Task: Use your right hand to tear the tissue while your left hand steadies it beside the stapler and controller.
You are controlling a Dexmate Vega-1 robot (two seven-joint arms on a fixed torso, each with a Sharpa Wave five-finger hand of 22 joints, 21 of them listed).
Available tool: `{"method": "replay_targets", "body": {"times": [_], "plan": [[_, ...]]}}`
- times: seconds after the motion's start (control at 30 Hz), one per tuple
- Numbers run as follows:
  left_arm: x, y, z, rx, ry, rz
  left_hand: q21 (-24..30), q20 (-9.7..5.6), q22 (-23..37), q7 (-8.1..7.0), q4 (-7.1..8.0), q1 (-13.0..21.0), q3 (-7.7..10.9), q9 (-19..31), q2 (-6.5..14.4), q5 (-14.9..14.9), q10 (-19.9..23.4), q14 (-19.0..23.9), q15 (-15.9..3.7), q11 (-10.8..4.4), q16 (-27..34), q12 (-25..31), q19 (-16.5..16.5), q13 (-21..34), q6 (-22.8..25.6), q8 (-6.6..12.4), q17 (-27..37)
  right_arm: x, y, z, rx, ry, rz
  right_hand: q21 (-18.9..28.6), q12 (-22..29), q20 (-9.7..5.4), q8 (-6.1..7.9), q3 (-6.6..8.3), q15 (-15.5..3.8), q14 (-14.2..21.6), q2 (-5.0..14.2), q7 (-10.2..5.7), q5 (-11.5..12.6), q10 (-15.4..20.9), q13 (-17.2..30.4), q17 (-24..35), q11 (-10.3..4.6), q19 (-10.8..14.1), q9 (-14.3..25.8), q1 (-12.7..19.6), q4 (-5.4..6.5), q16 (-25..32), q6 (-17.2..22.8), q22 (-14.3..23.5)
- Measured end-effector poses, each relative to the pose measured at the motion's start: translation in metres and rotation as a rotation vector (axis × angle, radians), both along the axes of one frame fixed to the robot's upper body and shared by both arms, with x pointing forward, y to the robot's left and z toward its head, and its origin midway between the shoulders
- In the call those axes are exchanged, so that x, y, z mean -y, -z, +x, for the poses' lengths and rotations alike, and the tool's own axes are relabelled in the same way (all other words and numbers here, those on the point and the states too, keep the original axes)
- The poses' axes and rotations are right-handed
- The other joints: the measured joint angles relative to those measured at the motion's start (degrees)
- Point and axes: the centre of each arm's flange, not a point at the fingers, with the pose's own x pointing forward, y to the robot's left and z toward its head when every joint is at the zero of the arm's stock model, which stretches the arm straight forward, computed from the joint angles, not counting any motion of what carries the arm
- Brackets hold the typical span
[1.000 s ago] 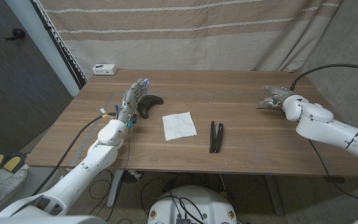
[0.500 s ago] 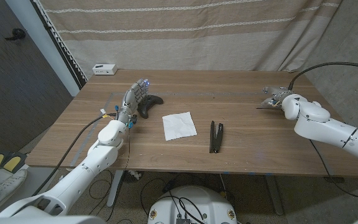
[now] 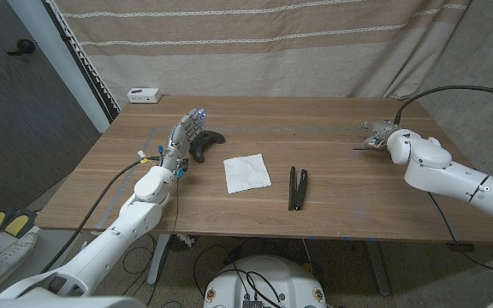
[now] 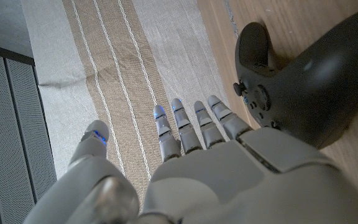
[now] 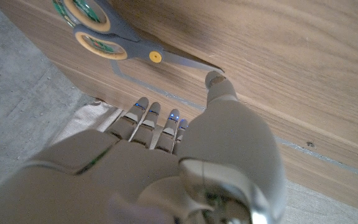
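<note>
A white square tissue (image 3: 246, 173) lies flat in the middle of the table. To its right lies a black stapler (image 3: 298, 186), and a black controller (image 3: 205, 144) (image 4: 303, 81) sits to its upper left. My left hand (image 3: 187, 133) (image 4: 216, 162) stands beside the controller on its left with fingers straight and apart, holding nothing. My right hand (image 3: 380, 134) (image 5: 166, 155) hovers at the table's far right, well away from the tissue, fingers extended and empty. It is just beside a pair of scissors (image 5: 114, 46).
A small white box (image 3: 145, 95) sits at the table's back left corner. A striped curtain (image 3: 255, 43) hangs behind the table. Bare wood lies between the stapler and my right hand. Cables trail from both arms.
My right arm has shifted slightly toward the table's middle. The left hand, tissue, stapler and controller have not moved.
</note>
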Motion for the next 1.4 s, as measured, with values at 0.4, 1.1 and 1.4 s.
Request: {"method": "replay_targets", "body": {"times": [0.4, 1.1, 1.4], "plan": [[0.001, 0.004, -0.003, -0.002, 0.0, 0.001, 0.0, 0.0, 0.0, 0.21, 0.0, 0.0, 0.0, 0.0, 0.0, 0.0, 0.0, 0.0, 0.0, 0.0, 0.0, 0.0, 0.0, 0.0, 0.2, 0.0, 0.0, 0.0, 0.004, 0.001, -0.021, 0.015, -0.045, 0.0, 1.1, 0.0, 0.44, 1.72, 0.0, 0.0, 0.0, 2.58, -2.4, 1.5, 1.1, 1.0, 1.39, 0.0, 0.5, 0.0, 1.23, 0.5, 1.3, 0.0], [0.003, 0.007, -0.006, -0.005, 0.001, 0.002, 0.0, 0.0, 0.0, 0.29, 0.0, 0.0, 0.0, 0.0, 0.0, 0.0, 0.0, 0.0, 0.0, 0.0, 0.0, 0.0, 0.0, 0.0, 0.7, 0.0, 0.0, 0.006, 0.01, 0.008, -0.044, 0.057, -0.1, 0.2, 1.9, 0.06, 0.89, 6.95, 0.02, 0.0, -0.31, 2.12, -7.0, 1.8, 3.1, 1.5, 0.8, 0.5, 1.3, 2.3, 0.28, 0.5, 1.3, 0.0], [0.002, 0.007, -0.006, -0.006, -0.001, 0.001, 0.0, 0.0, 0.0, 0.29, 0.0, 0.0, 0.0, 0.0, 0.0, -0.1, 0.0, 0.0, 0.0, 0.0, 0.0, 0.0, 0.0, 0.0, 0.7, 0.0, 0.0, 0.008, 0.011, 0.011, -0.057, 0.07, -0.119, 0.7, 1.9, -0.02, 0.89, 8.99, 0.21, -0.2, -0.67, 2.13, -9.5, 1.5, 4.0, 1.4, 1.14, 1.8, 1.8, 2.6, 0.1, 0.3, 1.4, -0.1]]}}
